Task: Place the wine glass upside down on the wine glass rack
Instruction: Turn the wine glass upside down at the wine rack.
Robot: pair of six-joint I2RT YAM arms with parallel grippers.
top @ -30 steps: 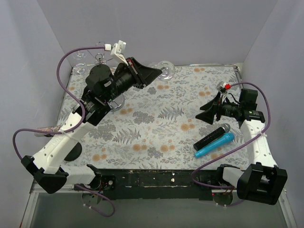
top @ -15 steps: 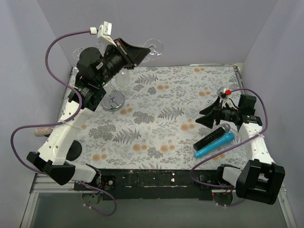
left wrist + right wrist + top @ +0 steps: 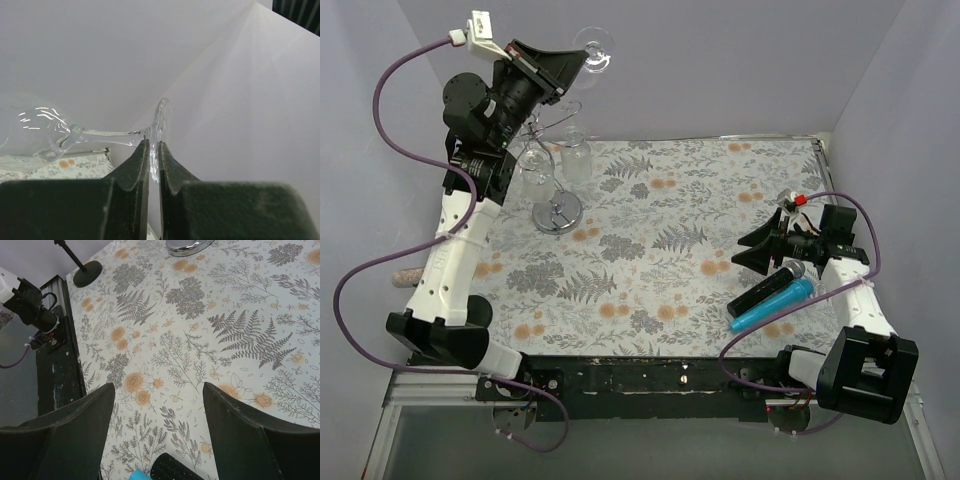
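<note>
No legible text, labels, brands, numbers or signs appear on any surface in these views.

Left arm (image 3: pixel 450 260) stretched up tall on the far-left side, wrist rolled over. Left gripper (image 3: pixel 576 60) (image 3: pixel 152 152) points right at the top of the reach, jaws pinched nearly together on the wine glass (image 3: pixel 107 134) foot. Right arm (image 3: pixel 855 300) folded low. Right gripper (image 3: pixel 742 250) (image 3: pixel 159 405) points left, jaws wide apart, empty.

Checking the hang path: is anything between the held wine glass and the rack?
Nothing separate does. The left end effector holds the wine glass above the wine glass rack; glasses already hanging there occupy some arms.
</note>
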